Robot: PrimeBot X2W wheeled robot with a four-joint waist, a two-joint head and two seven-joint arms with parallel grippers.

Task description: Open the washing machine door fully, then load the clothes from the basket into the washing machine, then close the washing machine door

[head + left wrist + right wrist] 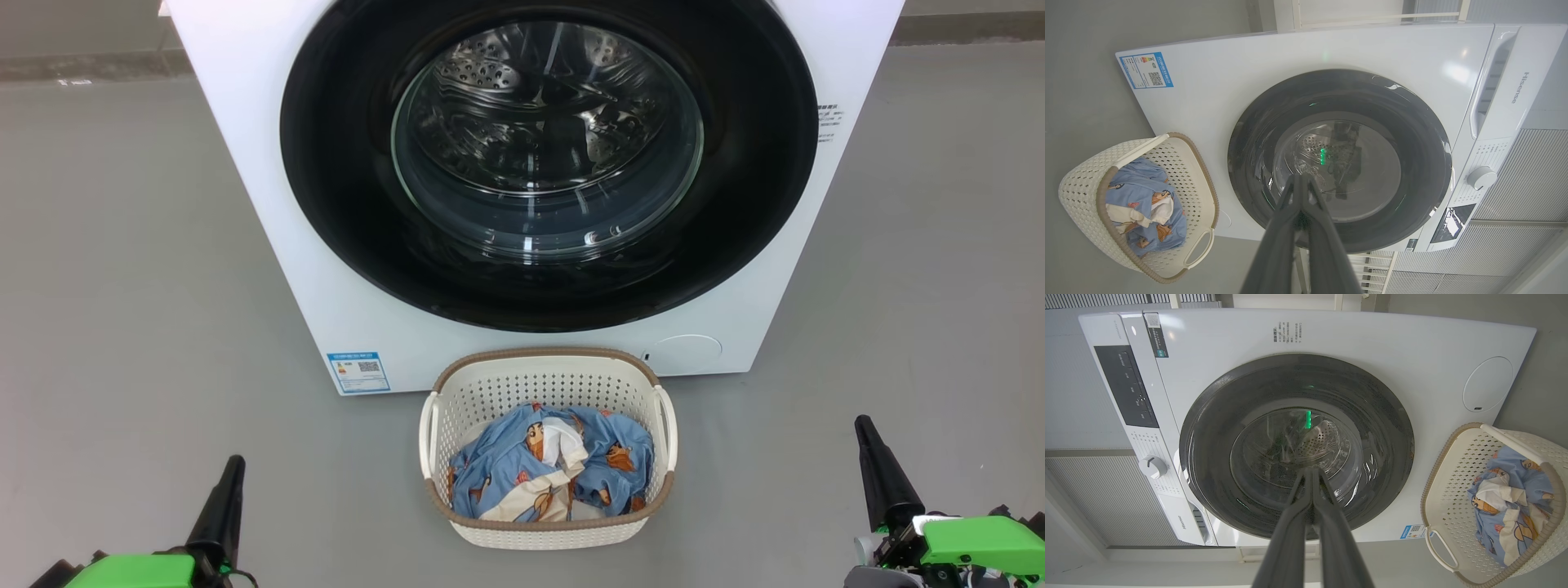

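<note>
The washing machine (245, 163) fills the upper centre of the frame, its washing machine door (343, 204) shut. The basket (547, 384) sits at lower centre on the floor (122, 286), with the clothes (498, 465) inside. The left fingers (220, 506) at lower left and the right fingers (882, 474) at lower right point up, pressed together and empty.

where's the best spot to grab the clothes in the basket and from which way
Probably the bunched white-and-blue fold at the middle of the clothes, coming straight down from above. The walls of the basket ring the pile on all sides, leaving only the open top, and that raised crumple gives fingers loose fabric to pinch.
</note>
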